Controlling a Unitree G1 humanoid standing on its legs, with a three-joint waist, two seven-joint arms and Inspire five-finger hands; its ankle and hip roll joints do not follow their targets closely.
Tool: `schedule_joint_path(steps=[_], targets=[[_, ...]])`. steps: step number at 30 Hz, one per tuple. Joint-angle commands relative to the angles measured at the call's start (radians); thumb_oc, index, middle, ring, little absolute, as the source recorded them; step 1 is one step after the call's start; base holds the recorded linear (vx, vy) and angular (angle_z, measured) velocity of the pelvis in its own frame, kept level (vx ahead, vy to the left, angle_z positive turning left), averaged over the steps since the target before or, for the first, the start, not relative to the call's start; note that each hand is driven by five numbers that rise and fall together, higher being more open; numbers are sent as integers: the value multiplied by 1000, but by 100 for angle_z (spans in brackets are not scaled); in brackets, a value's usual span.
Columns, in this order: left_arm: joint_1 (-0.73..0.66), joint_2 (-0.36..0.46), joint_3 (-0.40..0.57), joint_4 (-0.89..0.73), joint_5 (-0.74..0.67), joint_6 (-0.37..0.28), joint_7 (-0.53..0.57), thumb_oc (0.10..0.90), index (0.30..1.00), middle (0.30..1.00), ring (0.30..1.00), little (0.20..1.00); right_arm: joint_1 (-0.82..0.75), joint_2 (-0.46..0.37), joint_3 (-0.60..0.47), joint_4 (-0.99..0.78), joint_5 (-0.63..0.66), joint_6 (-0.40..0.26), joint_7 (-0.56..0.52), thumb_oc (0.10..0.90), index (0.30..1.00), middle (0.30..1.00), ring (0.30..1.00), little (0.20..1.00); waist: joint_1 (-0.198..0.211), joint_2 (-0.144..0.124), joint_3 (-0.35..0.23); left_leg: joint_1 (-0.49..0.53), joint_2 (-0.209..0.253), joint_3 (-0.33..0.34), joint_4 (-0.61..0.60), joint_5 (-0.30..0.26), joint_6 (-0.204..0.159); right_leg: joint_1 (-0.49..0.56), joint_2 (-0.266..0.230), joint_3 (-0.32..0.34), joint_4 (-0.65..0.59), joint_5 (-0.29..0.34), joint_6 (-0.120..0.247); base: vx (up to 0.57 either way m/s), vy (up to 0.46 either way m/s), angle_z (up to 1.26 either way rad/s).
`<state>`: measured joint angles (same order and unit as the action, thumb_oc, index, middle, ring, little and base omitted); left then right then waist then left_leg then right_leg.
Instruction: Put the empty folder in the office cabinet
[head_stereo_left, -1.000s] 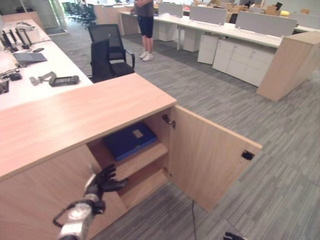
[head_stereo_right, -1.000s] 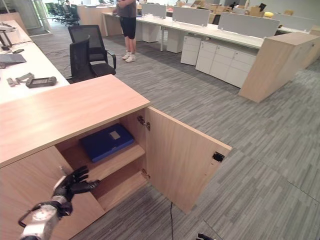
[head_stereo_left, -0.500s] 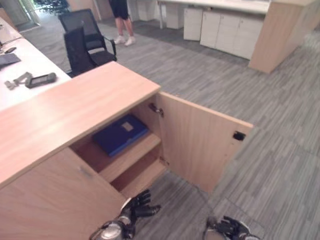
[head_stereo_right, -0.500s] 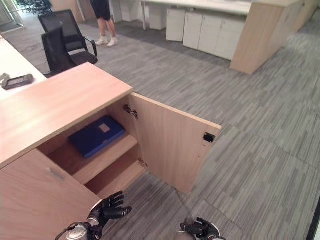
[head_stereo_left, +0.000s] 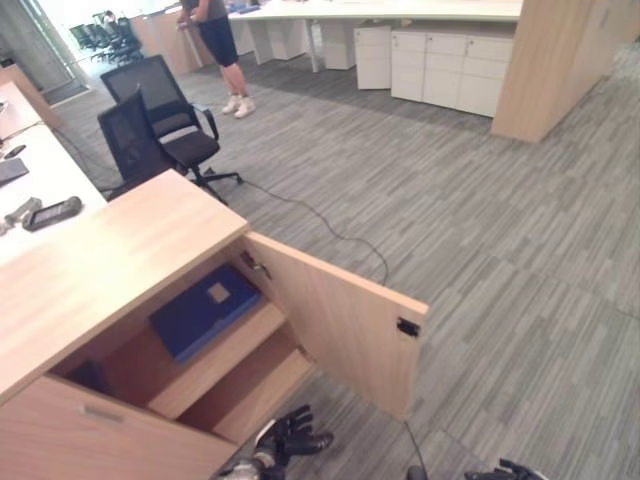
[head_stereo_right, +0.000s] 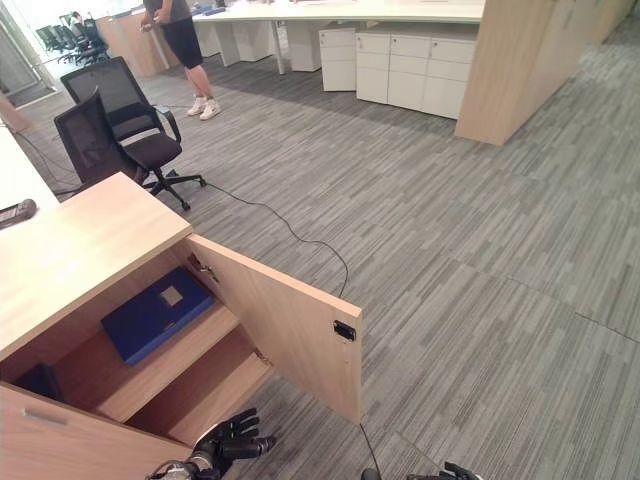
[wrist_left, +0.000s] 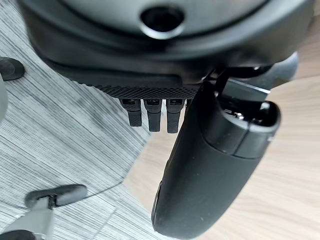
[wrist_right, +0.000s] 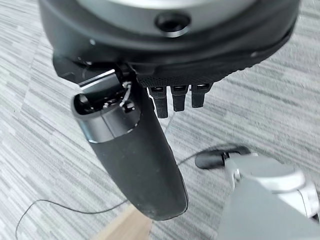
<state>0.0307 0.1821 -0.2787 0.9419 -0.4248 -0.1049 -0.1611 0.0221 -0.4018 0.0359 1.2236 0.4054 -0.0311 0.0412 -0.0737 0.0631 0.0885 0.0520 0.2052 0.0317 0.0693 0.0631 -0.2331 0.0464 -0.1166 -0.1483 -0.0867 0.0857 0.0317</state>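
- Bright, even office light falls from overhead across the grey carpet floor (head_stereo_left: 480, 230); shadows there are faint and soft-edged.
- Strongest brightness sits at the far back, where the white desks (head_stereo_right: 330, 12) wash out to near-white.
- The inside of the office cabinet (head_stereo_left: 120, 270) is dimmer; the blue folder (head_stereo_left: 205, 310) lies in shade under the top, and the lower shelf is darker.
- The open cabinet door (head_stereo_right: 285, 325) is evenly lit, without glare.
- Straight lines bow toward the edges of the eye views.
- In the wrist views the left hand (wrist_left: 210, 165) and right hand (wrist_right: 135, 155) show soft sheen, close and slightly blurred.
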Motion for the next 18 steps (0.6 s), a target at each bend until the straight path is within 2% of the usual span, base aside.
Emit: schedule_joint_path(steps=[1,3,5,7,13,18], targets=[[-45,76,14,-3,29,-50,9,800,900,900,900,900,-76,-23,-11,2,43,-44,-5,800,900,900,900,900,3,-20,10,2,-43,44,-17,-78,80,26,-30,3,40,-114,100,107,22,3],[-24,85,11,21,66,-49,5,800,900,900,900,900,-105,-50,-18,9,39,-47,-11,800,900,900,900,900,11,-17,-19,47,-48,52,-82,-82,83,46,-33,-1,30,-108,107,115,21,7],[-18,90,11,30,79,-48,4,800,900,900,900,900,-118,-60,-21,7,40,-47,-11,800,900,900,900,900,14,-18,-22,74,-49,61,-108,-80,84,55,-33,0,28,-105,109,58,20,16],[-4,112,13,48,104,-46,-1,800,900,900,900,900,-173,-98,-41,0,67,-50,-14,800,900,900,900,900,23,-26,-40,117,-53,70,-144,-87,89,67,-34,2,28,-101,117,71,43,-4],[15,139,20,49,99,-44,-1,800,900,900,900,900,-311,-179,-60,3,121,-59,-33,800,900,900,900,900,53,-44,-52,145,-60,71,-157,-105,100,83,-40,-8,21,-89,131,22,48,-3],[20,149,22,62,101,-44,-3,800,900,900,900,900,-386,-194,-32,14,135,-59,-32,800,900,900,900,900,75,-58,-60,145,-65,71,-157,-112,107,88,-45,-12,18,-86,139,10,40,1]])
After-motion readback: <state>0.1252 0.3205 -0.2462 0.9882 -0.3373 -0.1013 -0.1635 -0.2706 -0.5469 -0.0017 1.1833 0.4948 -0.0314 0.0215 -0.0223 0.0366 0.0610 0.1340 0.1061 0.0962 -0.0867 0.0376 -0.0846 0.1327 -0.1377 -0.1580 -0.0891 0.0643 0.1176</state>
